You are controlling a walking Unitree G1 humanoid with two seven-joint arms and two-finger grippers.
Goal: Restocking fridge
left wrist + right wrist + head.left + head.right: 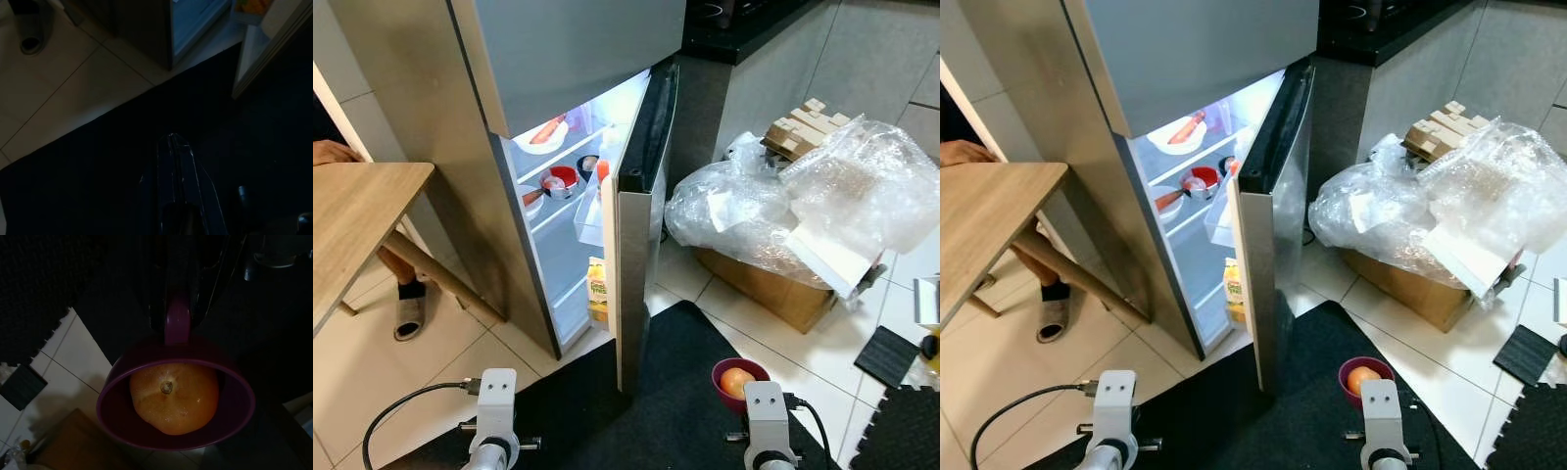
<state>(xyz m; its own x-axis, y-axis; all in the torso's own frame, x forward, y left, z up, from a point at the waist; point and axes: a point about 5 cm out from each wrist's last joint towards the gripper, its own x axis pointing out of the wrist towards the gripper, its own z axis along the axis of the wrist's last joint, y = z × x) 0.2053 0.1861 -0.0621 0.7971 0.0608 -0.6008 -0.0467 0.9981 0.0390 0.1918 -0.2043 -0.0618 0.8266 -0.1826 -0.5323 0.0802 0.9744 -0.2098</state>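
A home kitchen: a steel fridge (558, 88) stands with its door (636, 235) open, its lit shelves holding bowls of food and a juice carton (597, 289). Beside it are a dark counter (754, 24) with grey cabinets, a tiled floor (440, 362), a wooden table (357, 220), and a cardboard box (769, 284) heaped with bubble wrap

No text, brand name, number or sign is legible in any view. The yellow and orange juice carton (597, 290) in the fridge door (632, 264) carries printed graphics, but its lettering is too small and blurred to read. The cardboard box (773, 284) on the floor shows no readable markings.
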